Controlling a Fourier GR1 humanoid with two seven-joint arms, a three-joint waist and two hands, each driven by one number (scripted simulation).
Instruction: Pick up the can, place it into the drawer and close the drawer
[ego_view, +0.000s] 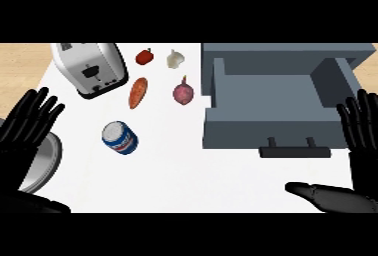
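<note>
In the head view, your blue cylindrical can with a pale metal top sits on the white desk, left of centre. It is out in the open, touched by neither hand and well apart from the drawer. Its pale top faces up towards you.

The grey box drawer is at the right and stands pulled out towards you. You can see its bare grey floor, and its black bar handle sits on the near front wall.

Your left hand shows at the left edge with its black fingers straight, spread and pointing up, holding nothing. The can lies to its right, near but not touching. Your right hand shows at the right edge, just beside the drawer's right wall, with its fingers likewise straight and apart and its thumb stretched out low over the desk. It grips nothing.

Behind the can you have a row of other things:
- a chrome and black toaster at the far left
- a long orange root vegetable
- a small red tomato-like fruit
- a white garlic bulb
- a purple-red onion, nearest the drawer

A round grey metal disc lies at the left edge, partly hidden under your left hand.
</note>
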